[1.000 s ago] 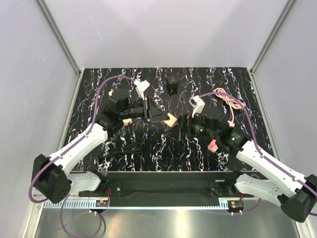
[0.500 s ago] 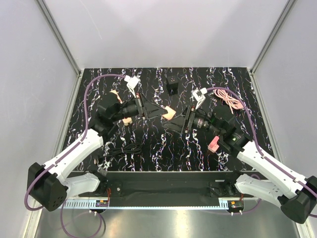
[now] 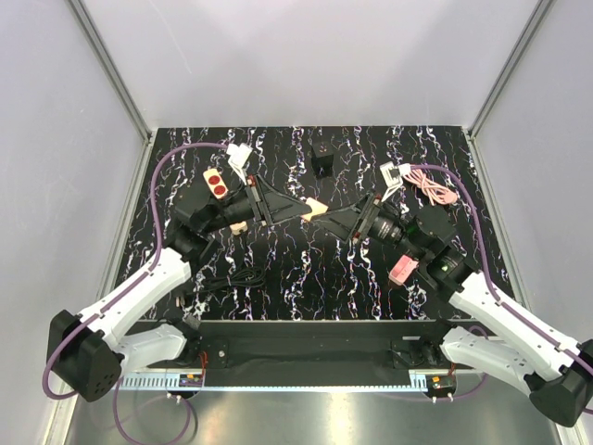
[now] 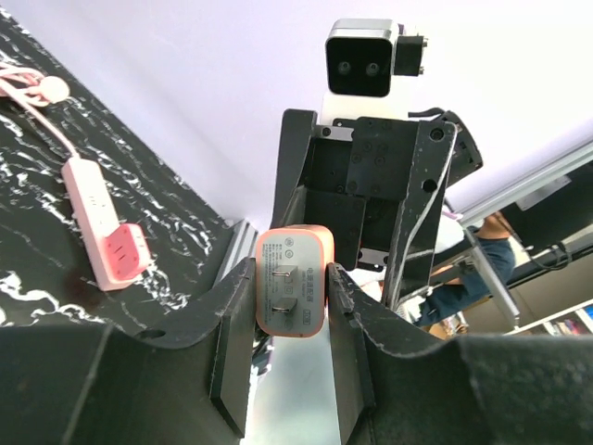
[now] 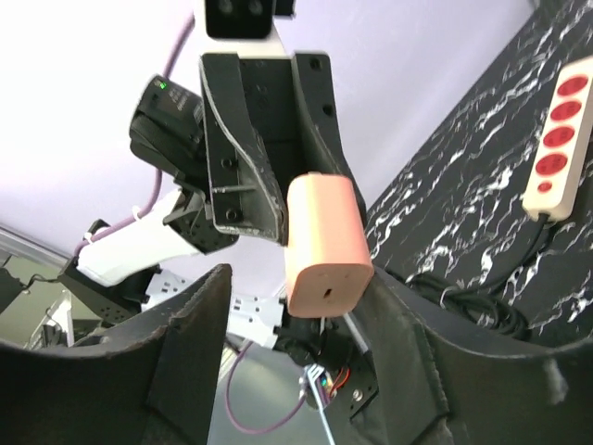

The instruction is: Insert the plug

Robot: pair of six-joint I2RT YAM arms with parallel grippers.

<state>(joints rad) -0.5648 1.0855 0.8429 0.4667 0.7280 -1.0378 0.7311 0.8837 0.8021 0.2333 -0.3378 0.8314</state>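
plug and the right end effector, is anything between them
Nothing: in the right wrist view the plug, clamped in the left end effector, sits just ahead of the open right end effector, with only air between.

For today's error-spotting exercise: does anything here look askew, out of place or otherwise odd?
The plug is clamped in the left gripper in mid-air, with its prongs facing back toward that gripper's own wrist, so it probably cannot be inserted like this.

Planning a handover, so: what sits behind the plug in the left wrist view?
The right gripper, jaws open, with its wrist camera above. The plug covers part of its body.
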